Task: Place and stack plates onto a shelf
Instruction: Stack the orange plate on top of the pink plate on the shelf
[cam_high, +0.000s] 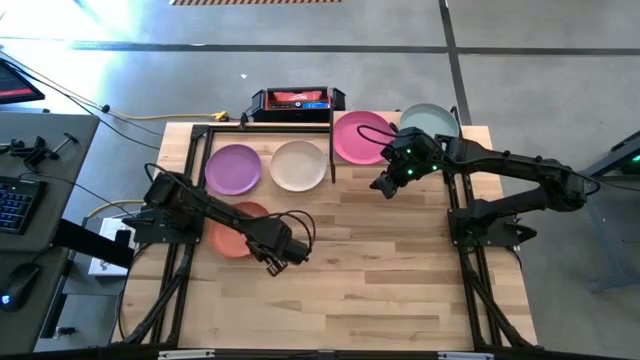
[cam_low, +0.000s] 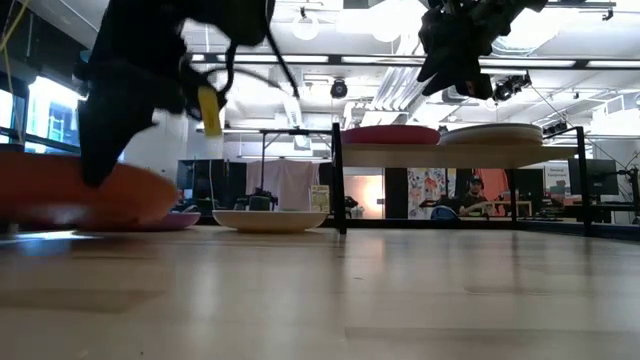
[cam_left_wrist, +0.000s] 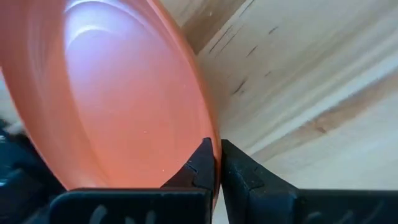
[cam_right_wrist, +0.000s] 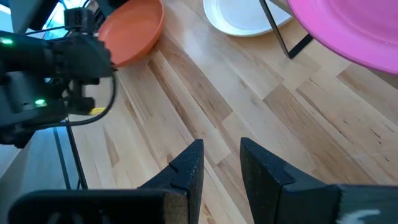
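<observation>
Seen from above, two dark robot arms reach over a slatted wooden worktop (cam_high: 380, 270). The left pincer (cam_high: 275, 262) sits low near the middle of the worktop, its fingers (cam_left_wrist: 202, 167) closed on the rim of an orange plate (cam_high: 236, 229); the plate extends back from the pincer toward the arm's base, and in the level view it appears tilted, its near edge raised off the wood. Beyond this pincer, toward the far edge of the worktop, a purple plate (cam_high: 233, 168) and a cream-white plate (cam_high: 298, 165) lie flat side by side on the worktop, close to the black posts of the shelf (cam_low: 420, 155). The right pincer (cam_high: 383, 184) hovers in the air just in front of the shelf, holding nothing, its two fingers (cam_right_wrist: 188, 169) parted with bare wood showing between them. Directly behind and beside this pincer, a pink plate (cam_high: 362, 135) and a pale teal plate (cam_high: 430, 120) rest next to each other on the raised light-wood shelf, the pink one nearer the pincer. A red-and-black box (cam_high: 295, 102) stands at the far edge of the worktop, well beyond both pincers. In the level view a person (cam_low: 470, 195) sits far off in the room behind the worktop.
</observation>
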